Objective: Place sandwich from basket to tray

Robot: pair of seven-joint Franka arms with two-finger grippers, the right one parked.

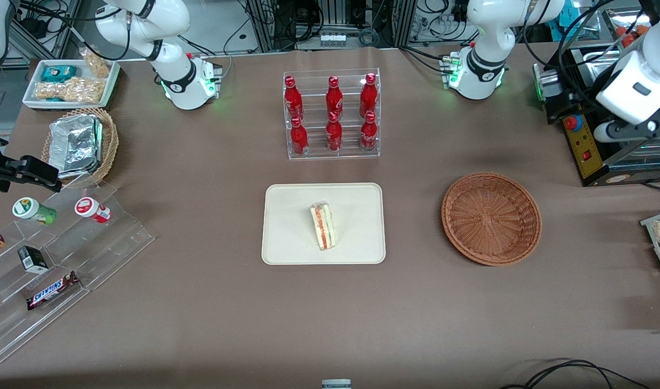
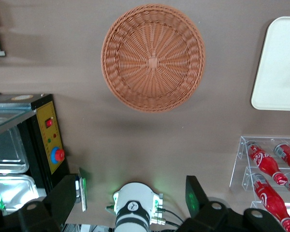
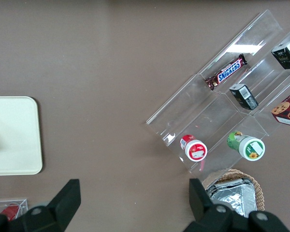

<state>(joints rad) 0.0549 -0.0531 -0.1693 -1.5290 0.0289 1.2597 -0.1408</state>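
From the front I have the sandwich [image 1: 322, 226] lying on the tray [image 1: 286, 243], one wedge, nothing on it. The basket [image 1: 492, 218] sits beside the tray toward the working arm's end of the table. Farther from the camera than the tray, six red bottles [image 1: 333, 114] stand in a clear rack [image 1: 332, 154].

On the left wrist camera, my gripper [image 2: 134, 200] hangs high above the table with its fingers [image 2: 195, 195] spread wide, holding nothing. The basket [image 2: 153, 57] is apart from the tray's corner [image 2: 278, 67].

The right wrist camera gives me one candy bar [image 3: 225, 72] and two round tubs [image 3: 193, 147] on a clear stepped stand [image 3: 217, 104].
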